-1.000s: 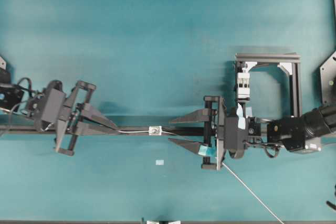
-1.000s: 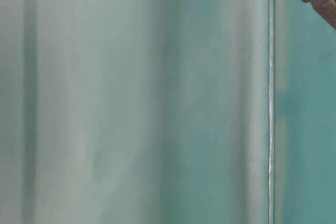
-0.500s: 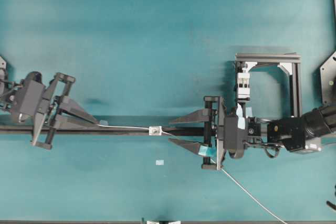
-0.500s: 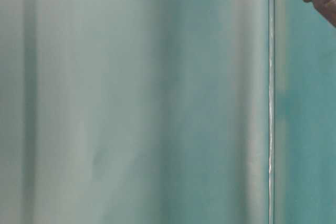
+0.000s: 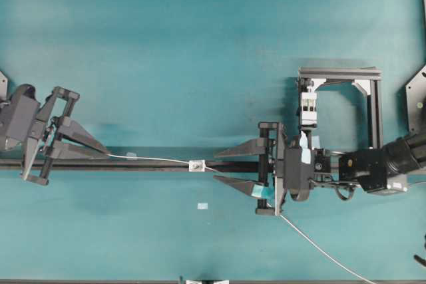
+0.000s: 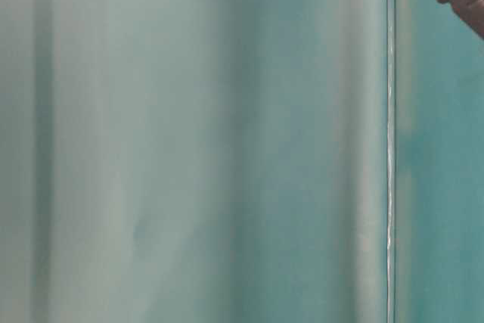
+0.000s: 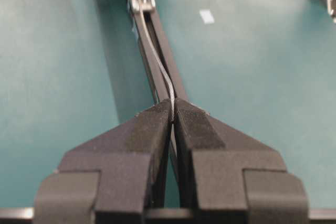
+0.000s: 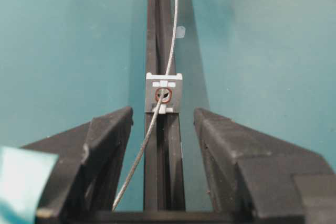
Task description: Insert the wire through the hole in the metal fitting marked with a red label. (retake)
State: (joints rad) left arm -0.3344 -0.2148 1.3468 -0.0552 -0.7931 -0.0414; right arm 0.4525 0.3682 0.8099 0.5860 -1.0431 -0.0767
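Observation:
The thin pale wire (image 5: 160,160) runs from my left gripper (image 5: 106,155) along the black rail, through the metal fitting (image 5: 196,164), and on under the right gripper to the lower right. In the left wrist view the left gripper (image 7: 173,109) is shut on the wire (image 7: 157,56). The right wrist view shows the fitting (image 8: 164,94) with a red ring round its hole (image 8: 163,95); the wire (image 8: 137,153) passes through it. My right gripper (image 5: 216,166) stands open just right of the fitting, its fingers either side of the rail and wire.
The black rail (image 5: 153,164) crosses the teal table. A black frame (image 5: 373,108) with a white clamp block (image 5: 307,108) stands at the back right. A pale paper tag (image 5: 202,206) lies in front of the rail. The table-level view shows blurred teal, a thin pale upright line and part of a dark robot piece at the top right corner.
My left gripper has moved left along the rail, drawing the wire further through the fitting. The wire's tail at the lower right has shifted. The right gripper has not moved.

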